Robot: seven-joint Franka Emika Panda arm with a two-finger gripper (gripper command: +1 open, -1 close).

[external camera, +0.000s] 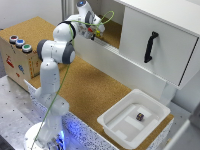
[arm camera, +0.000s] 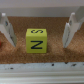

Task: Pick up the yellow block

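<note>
From my remote station, I see the white Franka arm (external camera: 55,47) rising from its round base on the perforated metal plate, folding at the elbow and reaching back across the cork-topped table (external camera: 95,87) into the open white drawer (external camera: 107,37) of the cabinet. The wrist sits tipped over the drawer's front edge, a green cable looping around it.

In the wrist view, the gripper (arm camera: 38,31) stands spread wide, its two pale fingers (arm camera: 6,31) planted either side of the small yellow cube marked with a black letter (arm camera: 36,39). A clear gap of cork shows between the cube and each finger; neither pad touches it, and the pincer holds nothing. The cube rests flat on the cork lining of the drawer, roughly midway between the fingers, with the drawer's white back wall behind it and its pale front lip in the foreground. In the exterior view the cube shows as a small yellow patch beside the fingers.

Elsewhere on the table, a white plastic tray (external camera: 112,125) sits near the exterior view's lower right corner with a small dark object (external camera: 140,117) inside it. A wooden box topped with coloured buttons (external camera: 20,52) stands at the exterior view's left. The white cabinet door with a black handle (external camera: 150,46) hangs above the tray.
</note>
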